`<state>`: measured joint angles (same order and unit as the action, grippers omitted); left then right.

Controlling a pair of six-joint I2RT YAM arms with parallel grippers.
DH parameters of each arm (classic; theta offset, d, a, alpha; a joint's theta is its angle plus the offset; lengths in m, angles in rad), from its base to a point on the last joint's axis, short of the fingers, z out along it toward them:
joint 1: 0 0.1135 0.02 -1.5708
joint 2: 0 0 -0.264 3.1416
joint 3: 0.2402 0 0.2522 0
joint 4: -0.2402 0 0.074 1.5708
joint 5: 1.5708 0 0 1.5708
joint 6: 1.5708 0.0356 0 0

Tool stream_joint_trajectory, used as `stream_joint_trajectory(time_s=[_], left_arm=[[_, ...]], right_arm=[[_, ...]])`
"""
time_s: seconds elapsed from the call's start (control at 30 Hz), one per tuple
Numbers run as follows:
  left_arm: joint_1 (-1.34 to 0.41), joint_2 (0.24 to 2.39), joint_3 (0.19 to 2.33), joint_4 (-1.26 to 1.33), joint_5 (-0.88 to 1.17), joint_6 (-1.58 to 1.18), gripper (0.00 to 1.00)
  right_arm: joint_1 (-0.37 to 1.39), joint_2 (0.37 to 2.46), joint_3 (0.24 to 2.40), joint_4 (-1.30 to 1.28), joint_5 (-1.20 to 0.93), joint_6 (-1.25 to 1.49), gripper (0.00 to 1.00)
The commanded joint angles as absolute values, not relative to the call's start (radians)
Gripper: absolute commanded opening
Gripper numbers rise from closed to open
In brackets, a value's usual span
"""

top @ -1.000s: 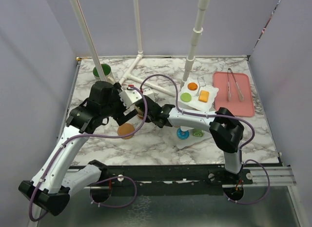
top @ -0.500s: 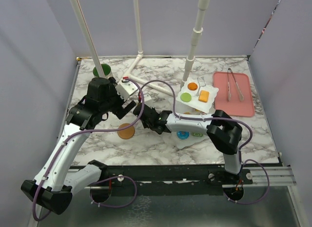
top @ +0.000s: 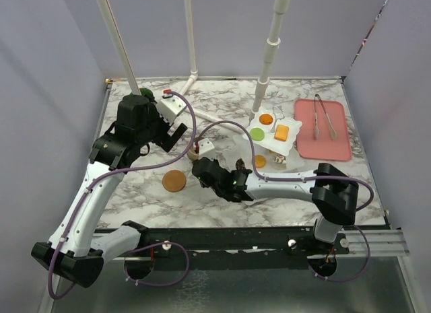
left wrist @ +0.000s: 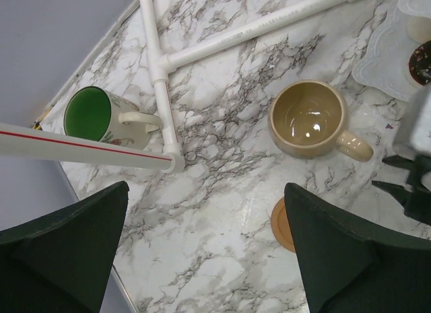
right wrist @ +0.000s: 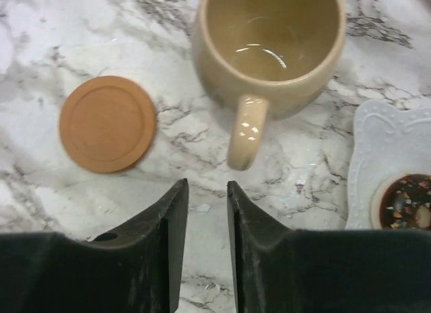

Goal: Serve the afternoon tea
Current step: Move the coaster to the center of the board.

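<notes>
Marble-patterned tabletop fills the scene, with plain grey walls around it and white pipes (top: 195,76) lying across the far-left part.

The white three-tier stand (top: 293,132) stands right of the table's middle, towards the far edge. Its top plate carries an orange donut (top: 266,118), a green macaron (top: 256,133) and a yellow cake slice (top: 281,132). A chocolate donut (right wrist: 404,202) with sprinkles lies on a low white plate (right wrist: 367,141) of the stand.

The tan mug (right wrist: 269,57) sits upright left of the middle, apparently empty. Its handle points towards the near edge. A round brown coaster (right wrist: 108,123) lies flat just beside the mug on its left, not touching it.

The green-lined mug (left wrist: 101,116) stands upright close to the far-left corner, beside a pipe.

The right gripper (right wrist: 205,185) reaches in low from the right and hangs just short of the tan mug's handle. Its jaws stand a narrow gap apart and hold nothing.

The left gripper (left wrist: 205,188) hangs high above the left part of the table, between the two mugs. Its jaws are spread wide and empty.

A pink tray (top: 340,141) lies along the right edge towards the far-right corner, with metal tongs (top: 323,118) on it.
</notes>
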<state>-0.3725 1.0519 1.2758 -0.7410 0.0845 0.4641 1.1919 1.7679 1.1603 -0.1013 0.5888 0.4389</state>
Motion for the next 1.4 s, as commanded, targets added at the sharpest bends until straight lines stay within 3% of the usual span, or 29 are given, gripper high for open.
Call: stream_joint_trajectory(time_s=[0.0,0.33,0.83,1.37], left_arm=[[-0.350,1.090,1.328,-0.743,0.052,0.410,0.99],[-0.334,1.118,1.373,-0.732,0.035,0.397,0.99],[-0.332,1.091,1.368,-0.740,0.026,0.430,0.99],[-0.283,1.138,1.334,-0.753,0.045,0.477,0.99]], right_arm=[[1.212,1.744,1.071,0.061,0.518,0.407,0.29],[1.215,1.872,0.945,0.332,0.518,0.332,0.01],[1.212,2.187,1.014,0.670,0.766,0.212,0.00],[1.092,2.275,1.069,0.694,0.668,0.173,0.01]])
